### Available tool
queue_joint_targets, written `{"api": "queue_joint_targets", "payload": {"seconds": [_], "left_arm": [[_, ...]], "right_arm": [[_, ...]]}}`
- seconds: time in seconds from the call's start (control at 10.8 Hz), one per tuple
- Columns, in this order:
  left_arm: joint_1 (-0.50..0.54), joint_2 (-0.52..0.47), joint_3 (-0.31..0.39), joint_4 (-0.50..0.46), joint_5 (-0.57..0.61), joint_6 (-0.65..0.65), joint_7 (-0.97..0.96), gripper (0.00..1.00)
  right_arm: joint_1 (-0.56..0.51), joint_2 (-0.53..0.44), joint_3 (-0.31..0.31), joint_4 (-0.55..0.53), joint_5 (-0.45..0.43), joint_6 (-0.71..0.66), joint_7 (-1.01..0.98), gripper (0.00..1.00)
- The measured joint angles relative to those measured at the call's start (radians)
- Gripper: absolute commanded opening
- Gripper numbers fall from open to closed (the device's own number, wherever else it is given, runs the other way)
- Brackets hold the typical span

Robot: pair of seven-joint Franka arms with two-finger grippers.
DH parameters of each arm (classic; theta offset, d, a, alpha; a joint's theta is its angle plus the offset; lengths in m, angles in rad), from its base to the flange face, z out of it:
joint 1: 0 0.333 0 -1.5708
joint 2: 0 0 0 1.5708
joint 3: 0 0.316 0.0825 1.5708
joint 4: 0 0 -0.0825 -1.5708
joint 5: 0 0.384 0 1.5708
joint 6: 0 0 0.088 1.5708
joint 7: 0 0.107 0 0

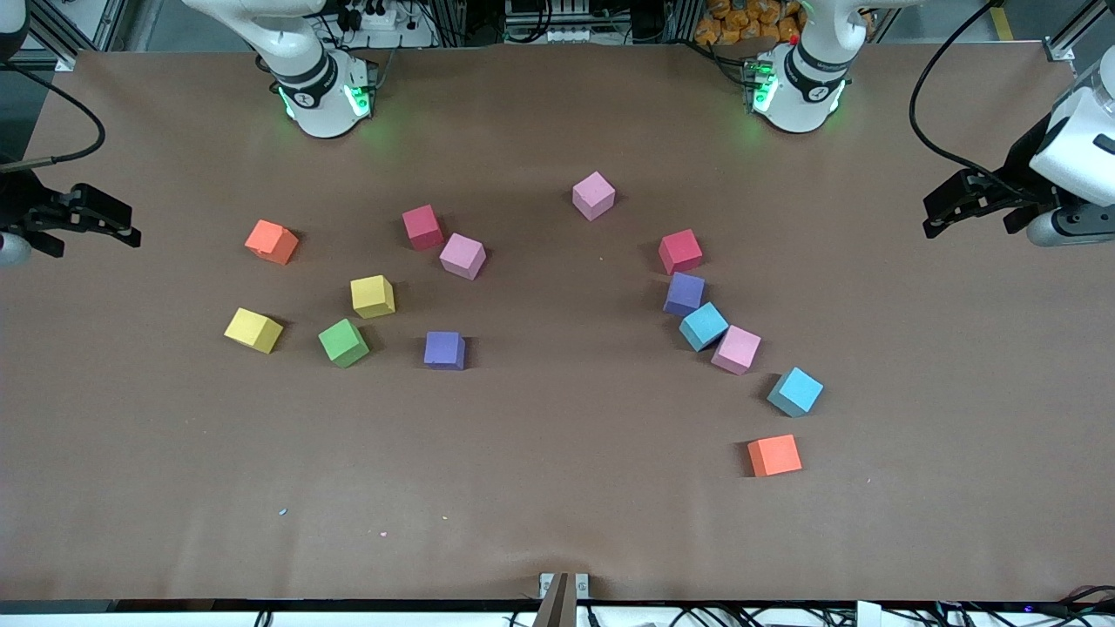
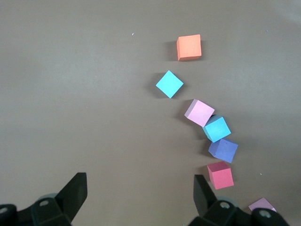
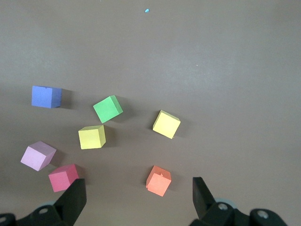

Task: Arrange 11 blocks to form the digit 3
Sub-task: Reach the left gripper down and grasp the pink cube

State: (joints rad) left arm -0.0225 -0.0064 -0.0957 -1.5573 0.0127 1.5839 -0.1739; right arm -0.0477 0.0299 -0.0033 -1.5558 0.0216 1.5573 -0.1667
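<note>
Brown paper covered the bench (image 1: 557, 488), and foam cubes lay loose on it in two groups, none yet squared into a digit 3.

The right gripper (image 1: 109, 222) hung at the right arm's end of the bench with its jaws wide and nothing between them. Under its wrist camera sat the cubes it could most easily reach: a crimson cube (image 3: 62, 177) and an orange cube (image 3: 159, 181) closest to its fingertips, then a pink cube (image 3: 38, 155), two yellow cubes (image 3: 91, 137) (image 3: 166, 124), a green cube (image 3: 107, 108) and a purple cube (image 3: 46, 96) farther out. Only one yellow seemed needed, and the orange none at all.

The left gripper (image 1: 958, 209) waited at the left arm's end of the bench, likewise wide and empty. From its fingertips a curved string ran outward: a second crimson cube (image 2: 220, 175), a purple one (image 2: 223, 150), a light blue one (image 2: 217, 128) and a pink one (image 2: 200, 112), these last three touching or nearly so, then a second light blue cube (image 2: 169, 84) apart, and a second orange cube (image 2: 189, 47) farthest. A third pink cube (image 1: 593, 195) sat between the two arms' bases, alone.

Both grippers stood back off the cubes, probably so each arm could choose its first pick. The work looked unstarted.
</note>
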Motion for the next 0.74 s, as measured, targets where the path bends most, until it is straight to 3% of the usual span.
{"api": "queue_joint_targets", "payload": {"seconds": [0.46, 0.74], "left_arm": [[-0.013, 0.016, -0.008, 0.004, -0.005, -0.022, -0.006, 1.00], [-0.111, 0.128, -0.044, -0.015, -0.010, 0.015, -0.148, 1.00]], "right_arm": [[0.000, 0.000, -0.001, 0.000, 0.000, 0.002, 0.000, 1.00], [0.000, 0.000, -0.002, 0.000, 0.000, 0.003, 0.001, 1.00]]}}
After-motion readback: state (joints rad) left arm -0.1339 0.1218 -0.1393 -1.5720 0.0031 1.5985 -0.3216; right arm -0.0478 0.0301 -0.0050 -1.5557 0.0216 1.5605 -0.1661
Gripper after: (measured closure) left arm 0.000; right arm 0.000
